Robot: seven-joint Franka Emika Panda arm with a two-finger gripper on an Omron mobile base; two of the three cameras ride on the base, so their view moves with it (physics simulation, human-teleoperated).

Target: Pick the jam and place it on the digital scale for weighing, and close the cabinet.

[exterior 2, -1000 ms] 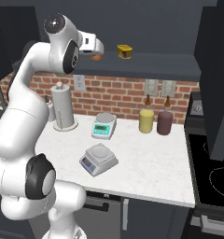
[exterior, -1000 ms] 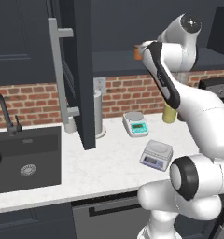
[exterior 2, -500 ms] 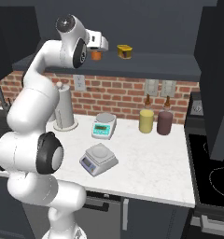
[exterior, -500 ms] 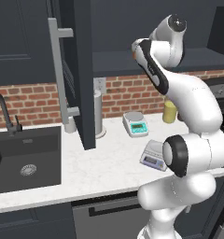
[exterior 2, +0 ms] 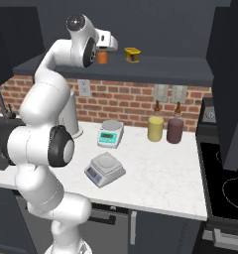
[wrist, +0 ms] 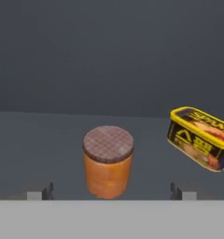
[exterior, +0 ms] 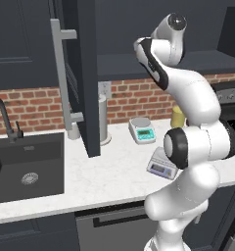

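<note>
While raised to the cabinet shelf: arm reaches in.
Gripper [wrist: 111, 190]: jaws fully spread, holding nothing, fingertips either side of the jar, not touching.
Jam [wrist: 108, 161]: small orange-brown jar with brown lid, upright on shelf, beside yellow tin [wrist: 200, 138].

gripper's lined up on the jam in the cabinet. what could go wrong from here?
1. The yellow tin sits close beside the jam; the open gripper might clip it with one fingertip while advancing.
2. The jam is a small upright jar; an off-centre close may tip it on the shelf.
3. Two scales stand close on the counter: both look digital, so the jam could go on the wrong one.
</note>
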